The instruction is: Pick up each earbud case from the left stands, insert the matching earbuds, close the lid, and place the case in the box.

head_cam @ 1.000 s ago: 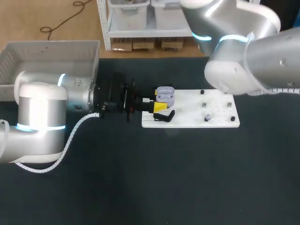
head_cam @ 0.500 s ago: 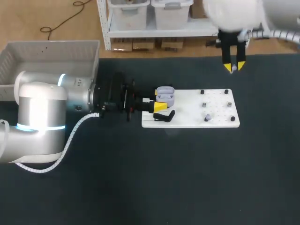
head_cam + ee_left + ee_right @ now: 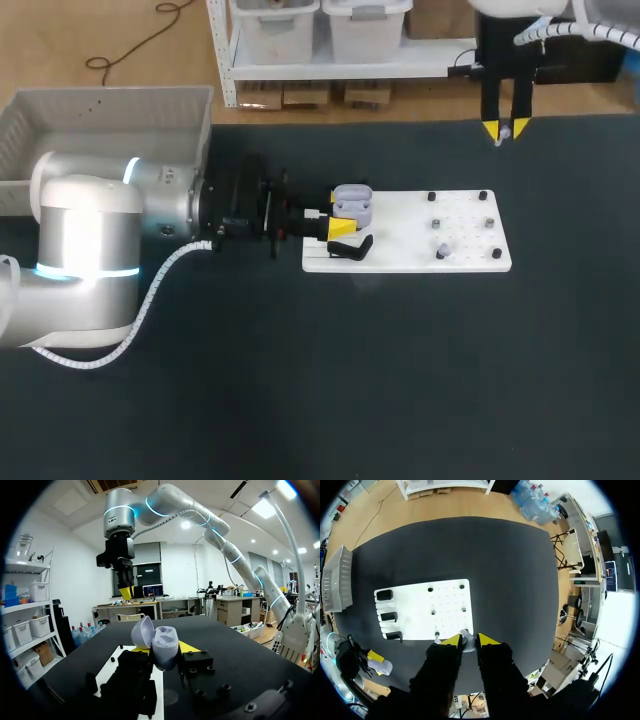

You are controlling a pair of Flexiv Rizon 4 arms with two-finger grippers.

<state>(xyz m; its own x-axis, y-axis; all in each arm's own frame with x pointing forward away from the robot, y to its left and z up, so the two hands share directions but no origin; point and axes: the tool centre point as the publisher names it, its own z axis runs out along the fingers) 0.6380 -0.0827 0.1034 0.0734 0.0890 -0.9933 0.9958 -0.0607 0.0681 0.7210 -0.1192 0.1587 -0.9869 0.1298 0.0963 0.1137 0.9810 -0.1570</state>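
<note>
Earbud case (image 3: 355, 205), lavender with its lid open, sits at the white board's (image 3: 420, 258) left end, clenched between the yellow tips of the left pincer (image 3: 340, 212). The right pincer (image 3: 505, 129) hangs well above the board's right part, over the dark surface (image 3: 400, 380). Its tips are pinched on a small pale earbud (image 3: 466, 640).

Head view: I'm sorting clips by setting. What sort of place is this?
Probably a robot test bench: a black table, a white board of stands, the left gripper shut on an open earbud case, the right gripper shut on an earbud.
</note>
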